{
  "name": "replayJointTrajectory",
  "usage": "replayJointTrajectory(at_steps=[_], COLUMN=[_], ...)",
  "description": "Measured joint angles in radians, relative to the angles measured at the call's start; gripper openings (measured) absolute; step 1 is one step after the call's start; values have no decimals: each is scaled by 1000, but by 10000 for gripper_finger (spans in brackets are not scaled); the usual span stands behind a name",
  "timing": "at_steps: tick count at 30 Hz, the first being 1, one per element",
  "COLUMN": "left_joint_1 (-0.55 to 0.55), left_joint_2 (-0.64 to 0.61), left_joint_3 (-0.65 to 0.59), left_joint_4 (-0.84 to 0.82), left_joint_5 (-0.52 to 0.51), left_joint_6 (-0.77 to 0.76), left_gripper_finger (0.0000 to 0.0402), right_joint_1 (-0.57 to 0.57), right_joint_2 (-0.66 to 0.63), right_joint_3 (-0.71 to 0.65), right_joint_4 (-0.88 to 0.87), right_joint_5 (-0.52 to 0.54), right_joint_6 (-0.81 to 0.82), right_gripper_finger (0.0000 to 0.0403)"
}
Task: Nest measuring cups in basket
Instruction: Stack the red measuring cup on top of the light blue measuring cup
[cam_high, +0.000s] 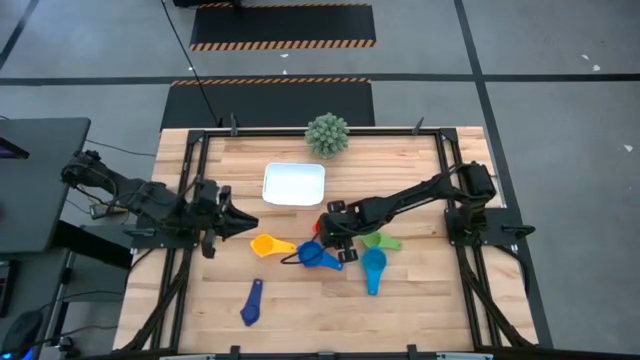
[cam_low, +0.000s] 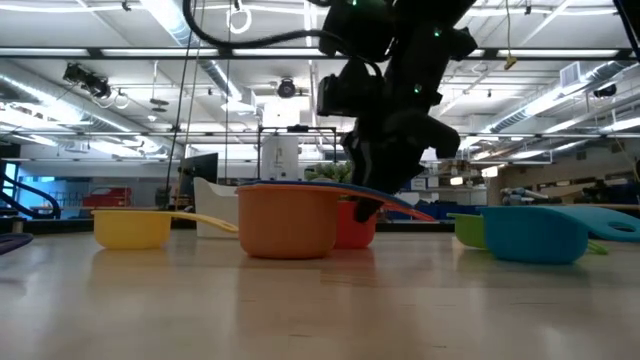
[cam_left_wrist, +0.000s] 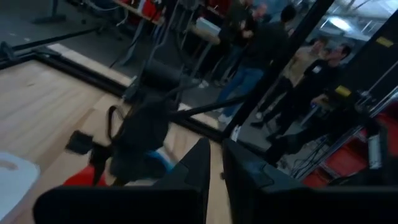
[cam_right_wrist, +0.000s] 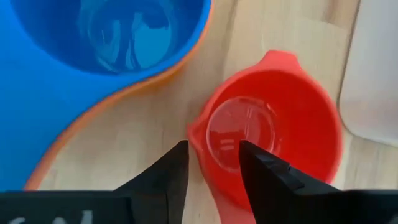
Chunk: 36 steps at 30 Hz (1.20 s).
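The right claw (cam_right_wrist: 213, 163) is straddling the red cup's (cam_right_wrist: 273, 124) rim near mid-bench, fingers spread, 1 inside; the left claw (cam_high: 243, 223) is waiting, pressed together.

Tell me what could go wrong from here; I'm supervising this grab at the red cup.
The right gripper straddles the red cup's rim, one finger inside; a thin-wall pinch may slip or tip it. The blue cup nested in the orange cup sits close beside and could get nudged. The basket holds no cups yet.
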Motion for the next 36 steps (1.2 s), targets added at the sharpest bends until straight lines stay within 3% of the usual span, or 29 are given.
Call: replayJointTrajectory(at_steps=[13,24,36], left_joint_1=[-15,-15,-15], left_joint_2=[1,1,1], left_joint_3=[0,0,0], left_joint_4=[-7,-22,-87], left_joint_5=[7,7,7], left_joint_6=[-41,-39,-40], left_gripper_finger=[48,48,48], right_joint_1=[-1,18,100], right_joint_2=[13,-16,-16], right_joint_3=[0,110,230], right_joint_4=[-11,-113,-110], right_joint_5=[-26,-6,14], right_joint_6=[43,175,289], right_gripper_finger=[15,10,13])
